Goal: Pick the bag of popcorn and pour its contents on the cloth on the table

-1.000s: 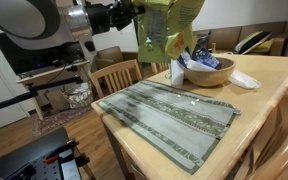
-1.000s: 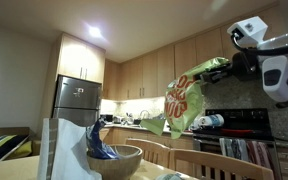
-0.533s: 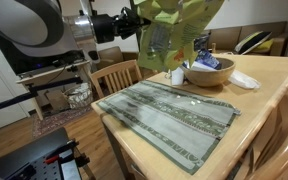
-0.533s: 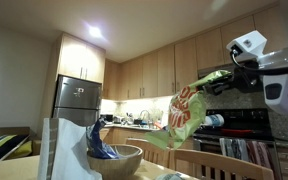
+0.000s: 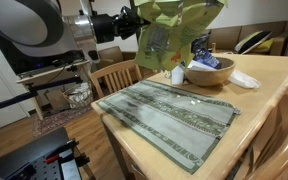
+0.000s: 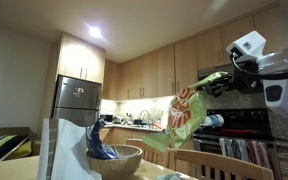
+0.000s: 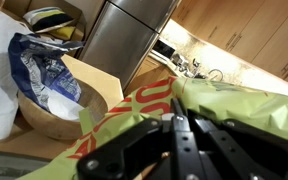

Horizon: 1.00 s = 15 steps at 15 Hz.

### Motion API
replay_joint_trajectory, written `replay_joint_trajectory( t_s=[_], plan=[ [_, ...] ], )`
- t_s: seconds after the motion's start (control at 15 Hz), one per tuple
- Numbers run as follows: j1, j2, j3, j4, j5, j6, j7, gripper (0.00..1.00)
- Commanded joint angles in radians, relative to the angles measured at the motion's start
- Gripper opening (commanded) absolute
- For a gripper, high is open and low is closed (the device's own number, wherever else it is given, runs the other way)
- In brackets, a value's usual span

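While the gripper [image 5: 134,22] is pinched shut on one edge of the bag of popcorn [image 5: 174,35], the lime-green bag hangs in the air above the table [image 5: 269,95], beside the wooden bowl [image 5: 209,72] and toward the far end of the cloth [image 5: 169,110]. The cloth surface has only a few small pale bits on it, and the step in hand is judged to be lowering the bag toward the cloth. The next move calls for lowering the bag the rest of the way to the cloth, then letting it go.

The cloth [image 5: 169,112] lies on the table [image 5: 272,88], the bowl [image 5: 210,73] just beyond it, the bag of popcorn [image 5: 174,35] above its far end.
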Motion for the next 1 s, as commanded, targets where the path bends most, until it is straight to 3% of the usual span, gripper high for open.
replay_joint_trajectory(
  t_s=[0.0, 0.6, 0.93],
  plan=[
    [-0.001, -0.062, 0.025, 0.0, 0.0, -0.05, -0.079, 0.0],
    [0.0, -0.142, 0.019, 0.0, 0.0, -0.023, -0.249, 0.0],
    [0.016, -0.176, 0.034, 0.0, 0.0, -0.09, -0.347, 0.0]
  ],
)
